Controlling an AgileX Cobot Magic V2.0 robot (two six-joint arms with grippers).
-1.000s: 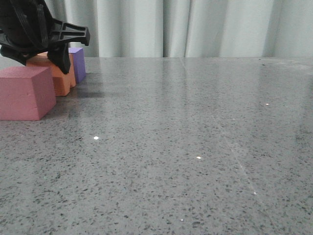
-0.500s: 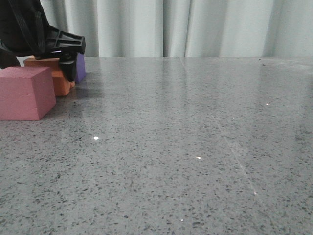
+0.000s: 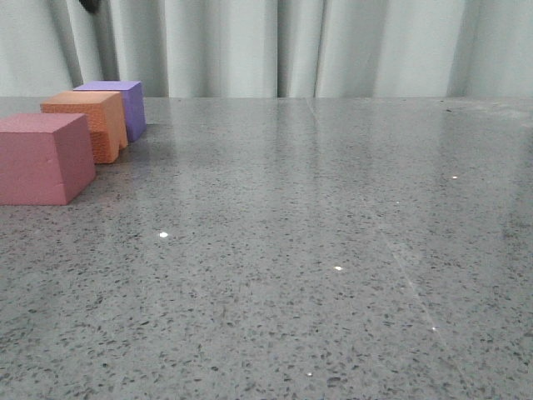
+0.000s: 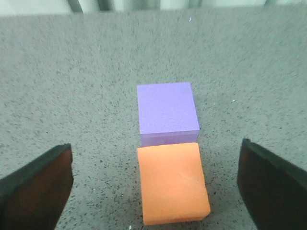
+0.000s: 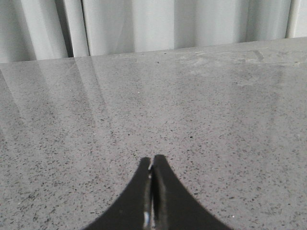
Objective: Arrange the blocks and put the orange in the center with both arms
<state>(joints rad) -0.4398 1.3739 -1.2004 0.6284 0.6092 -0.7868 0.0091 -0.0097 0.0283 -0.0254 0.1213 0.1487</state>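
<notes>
Three foam cubes form a row on the grey speckled stone table point(image 3: 333, 250), its long axis running from 7 o'clock to 1 o'clock in the front view: pinkish-red foam cube point(image 3: 43, 158) nearest, rough orange foam cube point(image 3: 87, 123) in the middle, purple foam cube point(image 3: 117, 104) farthest. The orange and purple cubes touch. The left gripper point(image 4: 156, 187) hangs above the orange cube, its fingers point(image 4: 36, 189) spread wide, empty. The right gripper point(image 5: 152, 191) has its fingers pressed together over bare table.
</notes>
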